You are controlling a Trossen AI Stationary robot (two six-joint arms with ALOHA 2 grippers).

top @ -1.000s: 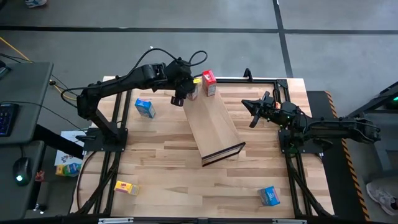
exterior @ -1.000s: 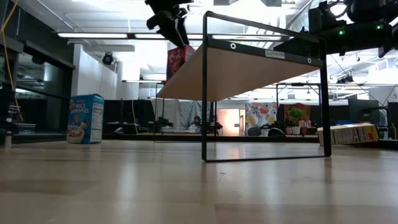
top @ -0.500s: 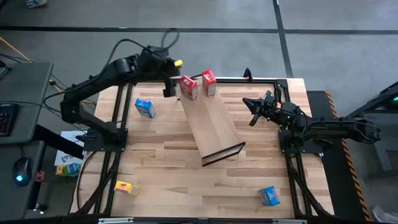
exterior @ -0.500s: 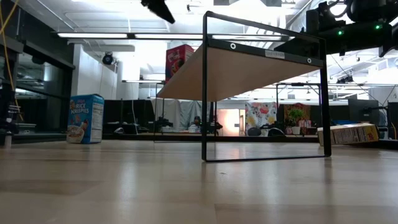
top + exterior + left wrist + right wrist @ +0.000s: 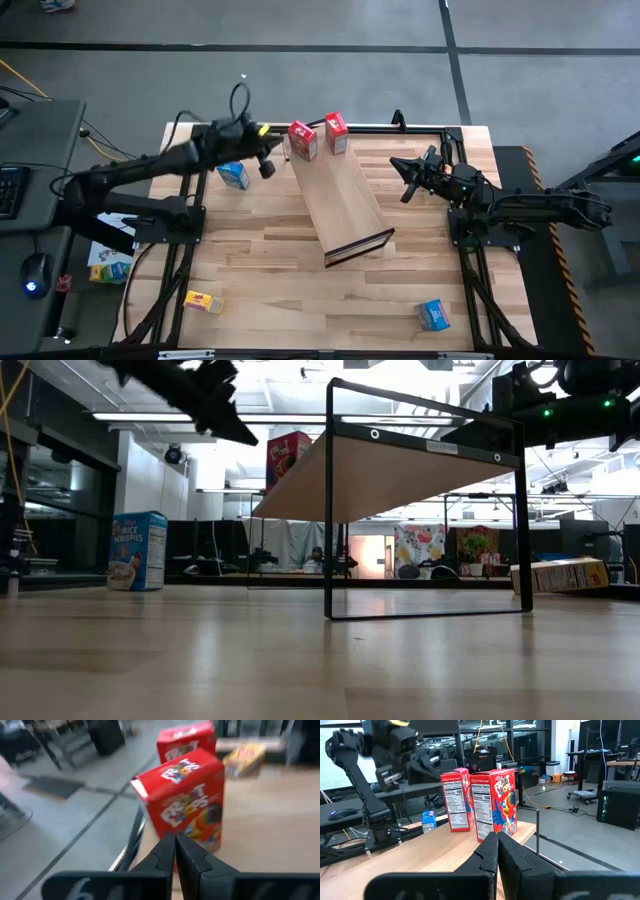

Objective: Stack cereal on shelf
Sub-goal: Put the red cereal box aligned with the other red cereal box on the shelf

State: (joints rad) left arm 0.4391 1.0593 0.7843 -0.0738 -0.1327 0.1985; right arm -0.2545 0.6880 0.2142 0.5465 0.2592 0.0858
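Observation:
Two red cereal boxes [image 5: 303, 141] [image 5: 336, 133] stand upright on their bottoms, side by side, at the far end of the shelf [image 5: 345, 205]. The same two boxes show in the right wrist view [image 5: 456, 799] [image 5: 496, 802]. My left gripper [image 5: 266, 166] hangs shut over the table, left of the shelf and clear of the nearer red box [image 5: 187, 802]. A blue box [image 5: 233, 174] stands on the table below that arm. My right gripper [image 5: 406, 188] waits shut, right of the shelf.
A yellow box [image 5: 204, 300] lies near the table's near left corner, and a blue box [image 5: 433, 315] near its near right corner. Another yellow box [image 5: 560, 574] lies at the right in the low view. Dark rails [image 5: 400, 128] frame the table.
My left gripper has drawn back from the shelf's far end toward the table's left edge, sinking a little, and its fingers have shut. The red box it was over stays standing on the shelf beside the other red one.

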